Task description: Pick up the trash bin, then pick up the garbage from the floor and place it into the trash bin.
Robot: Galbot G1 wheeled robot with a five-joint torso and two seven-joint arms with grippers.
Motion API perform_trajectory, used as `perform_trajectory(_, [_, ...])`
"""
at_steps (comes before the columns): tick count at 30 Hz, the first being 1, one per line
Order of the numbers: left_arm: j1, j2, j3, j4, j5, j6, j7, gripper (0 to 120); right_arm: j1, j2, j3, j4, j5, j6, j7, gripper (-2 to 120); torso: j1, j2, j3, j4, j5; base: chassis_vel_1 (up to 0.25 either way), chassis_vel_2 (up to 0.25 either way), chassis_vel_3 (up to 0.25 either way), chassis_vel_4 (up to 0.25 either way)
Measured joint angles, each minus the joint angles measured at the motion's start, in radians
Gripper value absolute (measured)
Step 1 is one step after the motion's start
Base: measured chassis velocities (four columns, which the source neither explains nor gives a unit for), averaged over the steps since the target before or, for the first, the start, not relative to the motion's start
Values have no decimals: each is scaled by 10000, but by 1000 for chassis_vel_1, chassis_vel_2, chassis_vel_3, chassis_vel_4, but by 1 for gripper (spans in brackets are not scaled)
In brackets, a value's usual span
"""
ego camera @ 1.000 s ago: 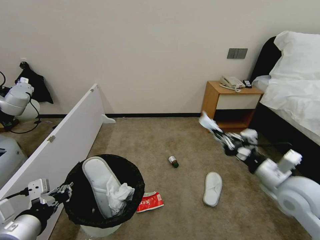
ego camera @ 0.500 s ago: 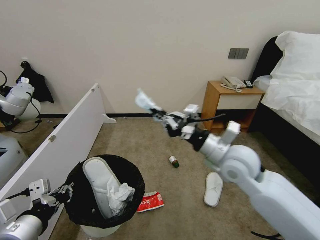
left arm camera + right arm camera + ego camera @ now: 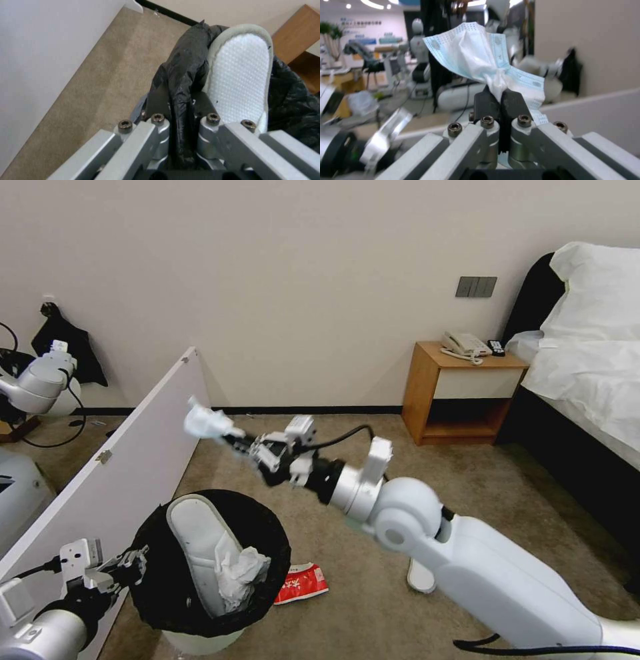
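Both claws clamped: right claw (image 3: pixel 230 437) outstretched pinching face mask (image 3: pixel 203 422) (left claw (image 3: pixel 130 567) gripping trash bin (image 3: pixel 267 553) rim).

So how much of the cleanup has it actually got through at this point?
Partly done. The left end effector grips the trash bin by its black-lined rim, and a white slipper and a tissue wad are already inside. In hand: the right end effector holds a crumpled blue-white face mask beyond the bin's far rim. Left on the carpet: a red-white packet and a second slipper, partly hidden behind the arm.
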Motion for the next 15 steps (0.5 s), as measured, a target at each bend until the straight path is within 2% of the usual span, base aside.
perform_trajectory(6, [-58, 19, 62, 0, -35, 0, 3, 5, -528, -534, -614, 340, -29, -415, 35, 0, 0, 0, -1, -2, 1, 0, 0, 0, 0])
perform_trajectory(15, [-36, 96, 32, 0, -121, 0, 9, 5, -669, -819, -1038, 417, -101, -579, 1, 0, 0, 0, -1, 0, 2, 0, 0, 0, 0])
